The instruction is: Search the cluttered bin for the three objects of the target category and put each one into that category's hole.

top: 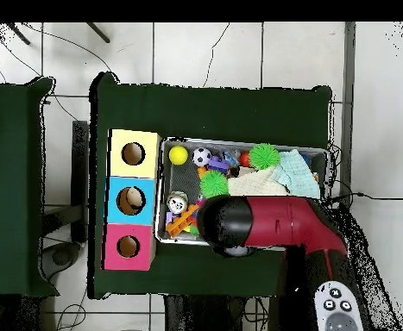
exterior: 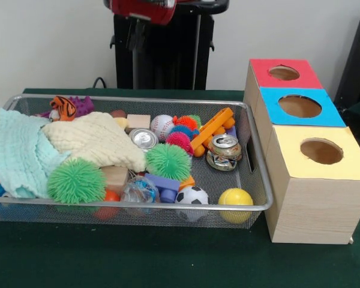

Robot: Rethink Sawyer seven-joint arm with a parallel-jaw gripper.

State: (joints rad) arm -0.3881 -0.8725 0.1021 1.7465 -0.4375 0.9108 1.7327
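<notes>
Gripper state first: I cannot tell, since from the front view I only see the red arm [exterior: 145, 9] at the top edge, above the bin's far side, and nothing of its tip. Below it the bin [exterior: 138, 207] sits on the green table [exterior: 168, 264], crowded. On the picture's left a mint cloth [exterior: 15, 156] and a cream cloth [exterior: 96, 141] lie heaped, with a green spiky ball [exterior: 76, 181] against them at the front and a second green spiky ball [exterior: 168, 161] near the middle. I also make out a baseball [exterior: 162, 126], a crushed can [exterior: 224, 152], a soccer ball [exterior: 192, 197] and a yellow ball [exterior: 235, 204] in the front corner near the boxes. Just beside the bin, on the picture's right, stand three wooden boxes with round holes: red top [exterior: 285, 73], blue top [exterior: 299, 107], yellow top [exterior: 321, 153].

From overhead, the arm [top: 265, 226] lies across the bin's [top: 248, 143] lower edge, hiding part of the contents and the gripper itself. The boxes [top: 133, 199] stand touching the bin on the picture's left, yellow uppermost.
</notes>
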